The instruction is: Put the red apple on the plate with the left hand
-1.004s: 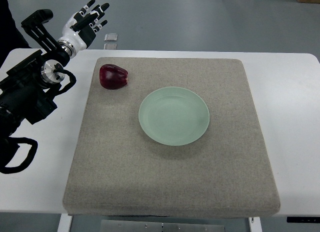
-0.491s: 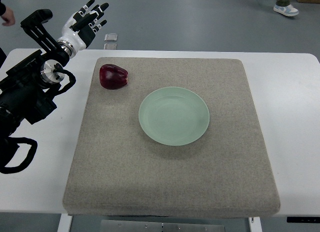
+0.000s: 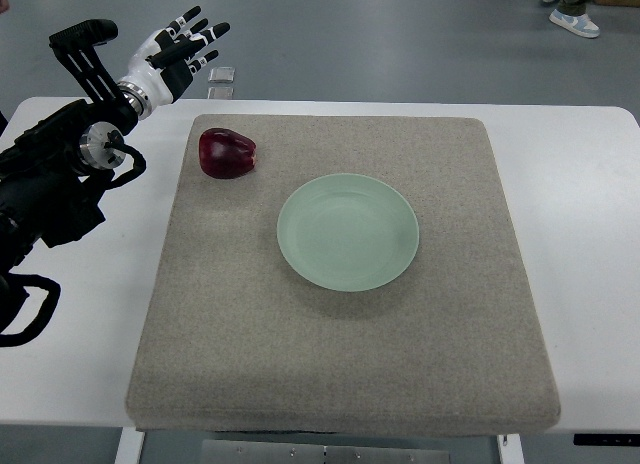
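Here, seen steeply from above, a white tabletop [image 3: 580, 234] carries a large grey felt mat [image 3: 340, 354]. Your left robot hand [image 3: 178, 54] enters from the left edge on a black arm and hovers beyond the mat's far left corner, over the floor past the tabletop's far edge. Its fingers [image 3: 205, 32] are spread apart and hold nothing. Compared with half a second ago, the hand has swung slightly: the fingers now point more to the right, fanned toward the mat, and the wrist sits at about the same height in the picture. The red apple [image 3: 227, 152] has not moved; it rests on the mat near that far left corner, well apart from the hand and untouched. The pale green plate [image 3: 347, 232] lies empty near the mat's middle, close to the apple but not touching it. Your right arm is out of view. A person's shoes [image 3: 568, 12] show at the top right edge. You appear to be in the approach stage only: reaching down to the apple, grasping it and carrying it to the plate all remain to be done.
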`<state>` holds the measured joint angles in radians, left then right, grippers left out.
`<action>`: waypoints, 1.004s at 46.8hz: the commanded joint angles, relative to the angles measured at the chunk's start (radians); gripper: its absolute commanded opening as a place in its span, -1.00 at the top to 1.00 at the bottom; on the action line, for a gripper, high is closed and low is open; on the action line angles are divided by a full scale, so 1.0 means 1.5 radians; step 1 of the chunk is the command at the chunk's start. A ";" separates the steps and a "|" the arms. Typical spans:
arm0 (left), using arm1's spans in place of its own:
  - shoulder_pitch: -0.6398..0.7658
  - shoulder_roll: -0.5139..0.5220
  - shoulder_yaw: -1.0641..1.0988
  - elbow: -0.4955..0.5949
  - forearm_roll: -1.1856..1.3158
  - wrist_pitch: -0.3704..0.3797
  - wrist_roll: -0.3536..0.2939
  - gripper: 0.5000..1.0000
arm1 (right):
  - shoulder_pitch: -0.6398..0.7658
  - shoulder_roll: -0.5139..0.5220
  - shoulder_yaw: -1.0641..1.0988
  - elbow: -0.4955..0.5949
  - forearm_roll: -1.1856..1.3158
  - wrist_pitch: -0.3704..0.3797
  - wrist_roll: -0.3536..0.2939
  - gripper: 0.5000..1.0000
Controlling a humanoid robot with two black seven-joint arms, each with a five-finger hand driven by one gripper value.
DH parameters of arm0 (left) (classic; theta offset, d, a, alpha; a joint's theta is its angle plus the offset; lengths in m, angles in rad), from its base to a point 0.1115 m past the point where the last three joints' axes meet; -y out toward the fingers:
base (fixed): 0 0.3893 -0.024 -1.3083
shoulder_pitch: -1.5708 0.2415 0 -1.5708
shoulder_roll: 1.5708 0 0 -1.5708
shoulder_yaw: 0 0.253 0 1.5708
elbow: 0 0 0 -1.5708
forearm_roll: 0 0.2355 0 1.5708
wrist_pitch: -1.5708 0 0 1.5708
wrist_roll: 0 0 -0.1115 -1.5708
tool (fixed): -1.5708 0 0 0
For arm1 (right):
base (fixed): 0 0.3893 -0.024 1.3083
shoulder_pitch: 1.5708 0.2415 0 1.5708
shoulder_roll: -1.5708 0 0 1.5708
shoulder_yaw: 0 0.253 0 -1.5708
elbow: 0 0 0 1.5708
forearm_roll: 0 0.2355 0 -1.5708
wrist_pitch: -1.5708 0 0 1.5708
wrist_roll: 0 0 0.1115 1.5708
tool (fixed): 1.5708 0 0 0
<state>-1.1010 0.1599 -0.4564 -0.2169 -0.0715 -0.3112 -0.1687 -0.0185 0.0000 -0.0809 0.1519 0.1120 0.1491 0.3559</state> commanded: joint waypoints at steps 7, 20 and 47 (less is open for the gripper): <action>-0.016 0.026 0.076 -0.043 0.042 0.000 0.001 -0.99 | 0.000 0.000 0.000 0.000 0.000 0.001 0.000 -0.86; -0.035 0.099 0.090 -0.153 0.277 -0.001 0.001 -0.99 | 0.000 0.000 0.000 0.000 0.000 0.001 0.000 -0.86; -0.042 0.219 0.125 -0.373 0.733 -0.003 0.000 -0.99 | 0.000 0.000 0.000 0.000 0.000 0.000 0.000 -0.86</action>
<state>-1.1615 0.4876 -0.2725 -0.7638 0.9483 -0.3164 -0.1675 -0.0182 0.0000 -0.0812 0.1519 0.1120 0.1492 0.3559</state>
